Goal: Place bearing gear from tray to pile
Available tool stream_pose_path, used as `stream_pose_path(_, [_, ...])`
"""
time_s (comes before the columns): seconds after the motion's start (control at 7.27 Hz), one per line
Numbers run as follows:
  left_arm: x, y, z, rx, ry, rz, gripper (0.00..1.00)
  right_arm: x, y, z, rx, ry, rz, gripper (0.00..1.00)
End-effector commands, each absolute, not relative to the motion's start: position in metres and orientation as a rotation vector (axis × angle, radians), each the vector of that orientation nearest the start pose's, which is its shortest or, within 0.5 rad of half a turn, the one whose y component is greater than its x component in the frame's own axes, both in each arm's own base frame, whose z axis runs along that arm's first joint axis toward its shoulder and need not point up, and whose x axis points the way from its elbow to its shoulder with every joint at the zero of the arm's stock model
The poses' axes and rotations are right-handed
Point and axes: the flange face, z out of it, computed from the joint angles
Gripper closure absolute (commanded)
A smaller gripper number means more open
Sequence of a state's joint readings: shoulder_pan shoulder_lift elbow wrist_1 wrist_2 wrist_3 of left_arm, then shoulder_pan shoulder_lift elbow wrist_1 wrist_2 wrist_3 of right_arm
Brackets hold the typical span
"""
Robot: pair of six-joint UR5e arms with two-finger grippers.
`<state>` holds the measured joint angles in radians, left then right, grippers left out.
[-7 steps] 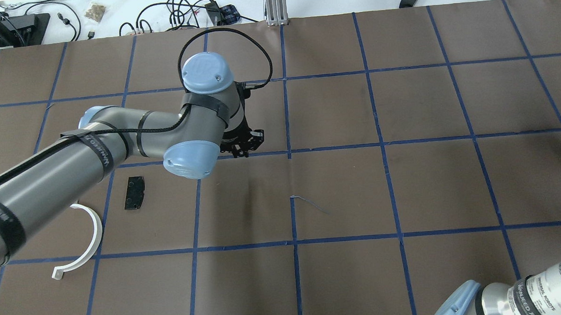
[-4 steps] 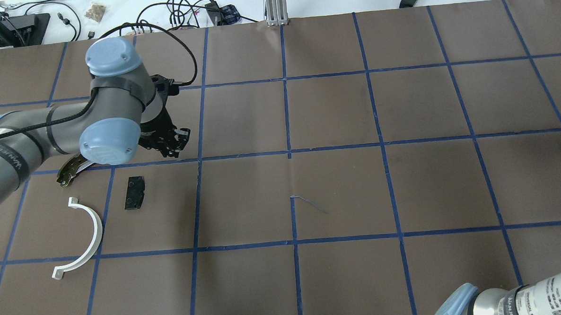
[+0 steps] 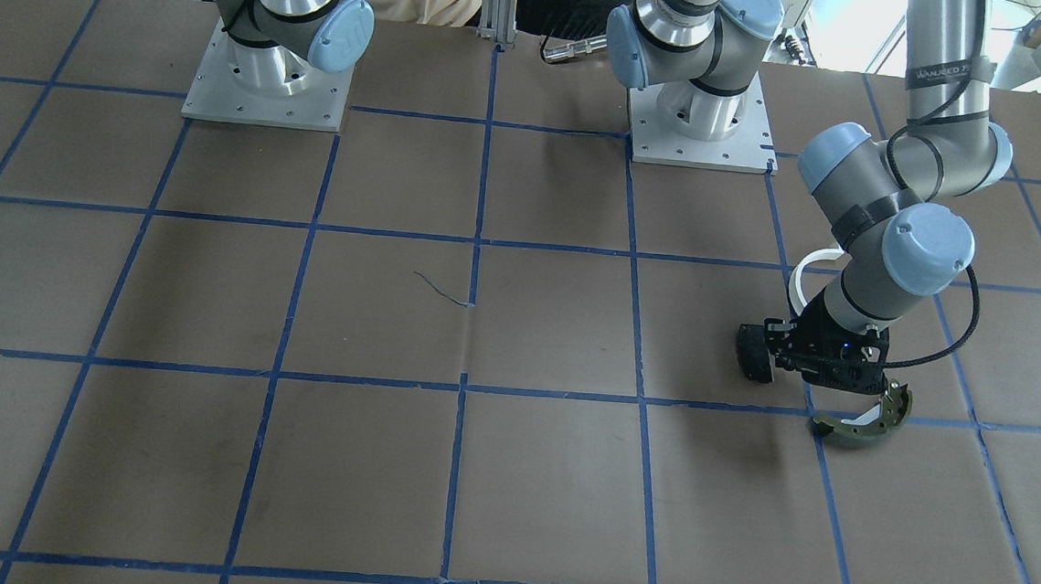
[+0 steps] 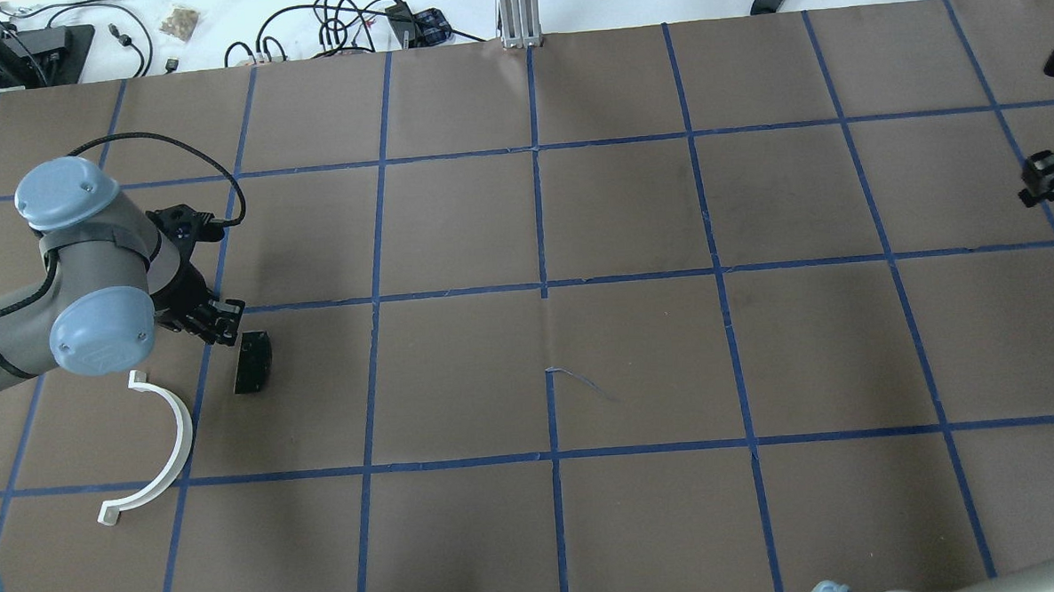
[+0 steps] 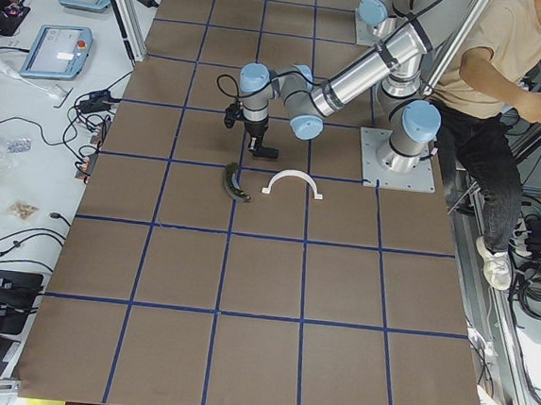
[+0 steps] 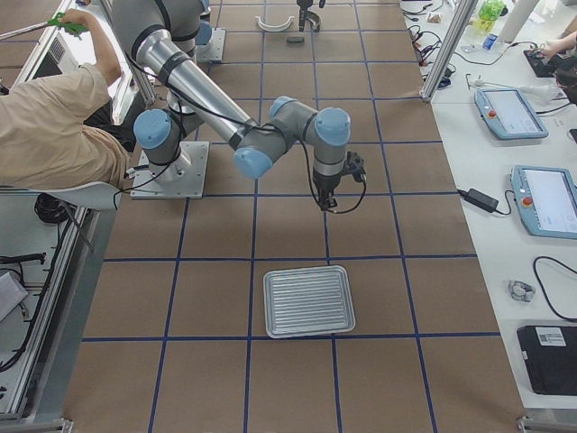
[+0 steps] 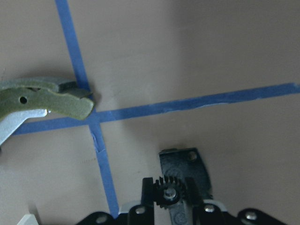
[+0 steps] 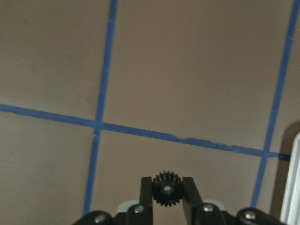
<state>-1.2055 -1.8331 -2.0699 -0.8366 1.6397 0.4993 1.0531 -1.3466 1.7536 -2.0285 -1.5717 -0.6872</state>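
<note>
The gear (image 7: 168, 193) is small, black and toothed. It looks stiff and light, though the dim wrist view does not show whether it is metal or plastic. The best hold is the one in use: a pinch across the toothed rim, where the teeth bite into the finger faces and stop it slipping. The central bore is too small to use. Let go on edge, a part this round could roll, so I judge a low release to be wise.

The left gripper (image 7: 168, 183) has its fingers closed to the gear's width and clamps it by the rim, flat face toward the wrist camera. The pad (image 7: 185, 168) lies directly beneath the fingertips. The shoe (image 7: 47, 101) lies ahead and to one side, past a tape cross, and the strip (image 4: 173, 436) lies back toward the arm.

The left arm is folded at the elbow, with its wrist turned so the tool points straight down above the table.

The right gripper (image 8: 167, 183) hangs pointing down, with the tray (image 6: 308, 300) near it, and pinches a second gear (image 8: 167, 189) the same way.
</note>
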Motion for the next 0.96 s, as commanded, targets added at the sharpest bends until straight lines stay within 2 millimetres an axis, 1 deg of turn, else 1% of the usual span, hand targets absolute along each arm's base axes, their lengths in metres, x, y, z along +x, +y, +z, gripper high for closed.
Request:
stream_pose_path(0.0, [0.061,-0.491,0.194,0.200,3.082,0.083,1.00,-0.005,-0.573,0.327,-0.009,3.141,-0.070,0.96])
stream_pose_path(0.14, [0.065,-0.480,0.183,0.174,3.096,0.109,1.00,0.066,-0.566,0.324,0.016,3.119,-0.057,0.95])
stream_pose_path(0.28, [0.069,-0.479,0.186,0.152,3.090,0.107,1.00,0.134,-0.549,0.318,0.163,3.112,-0.046,0.95])
stream_pose_path(0.41, [0.068,-0.473,0.182,0.146,3.093,0.137,1.00,0.207,-0.529,0.314,0.236,3.098,-0.057,0.95])
stream_pose_path(0.55, [0.067,-0.468,0.179,0.144,3.092,0.153,1.00,0.266,-0.517,0.295,0.269,3.084,-0.104,0.95])
stream_pose_path(0.69, [0.065,-0.467,0.178,0.147,3.095,0.157,1.00,0.310,-0.508,0.263,0.369,3.066,-0.117,0.95])
stream_pose_path(0.83, [0.066,-0.468,0.178,0.152,3.095,0.152,0.44,0.342,-0.502,0.231,0.425,3.055,-0.112,0.94])
